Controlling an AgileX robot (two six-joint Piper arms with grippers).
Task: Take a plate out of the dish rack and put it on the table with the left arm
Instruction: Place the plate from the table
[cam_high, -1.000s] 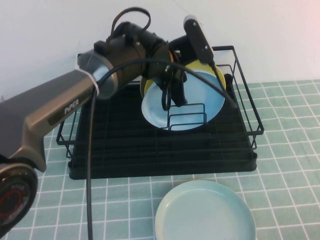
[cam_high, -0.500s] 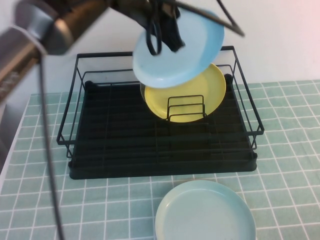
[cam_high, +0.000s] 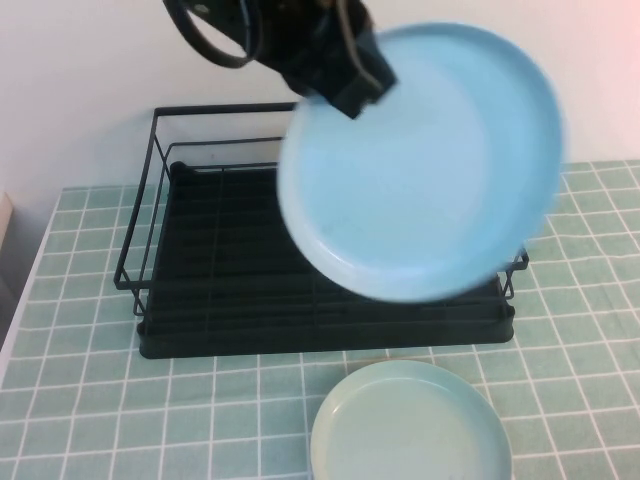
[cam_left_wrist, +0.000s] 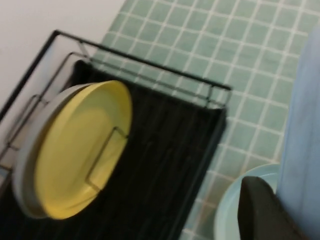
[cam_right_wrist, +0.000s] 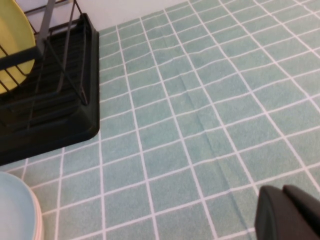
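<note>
Four plates are in sight. One, the sky-blue plate, is up in the air above the dish rack, tilted with its face toward the front and covering most of the rack's right side in the high view. The left gripper has it by the upper left rim, fingers pinched narrow on the edge, with the black cable looping just behind. In the left wrist view the plate is a blue band along one edge and a dark fingertip lies against it.

A yellow plate stands on edge in the small wire holder inside the rack, with a pale rim of another plate just behind it. A mint plate lies flat on the table just in front of the rack, apart from the black tray base.

Off to the right side, the right gripper sits low over bare green tiles, well away from the rack's corner. Only a dark tip of it shows; its fingers are closed together.
</note>
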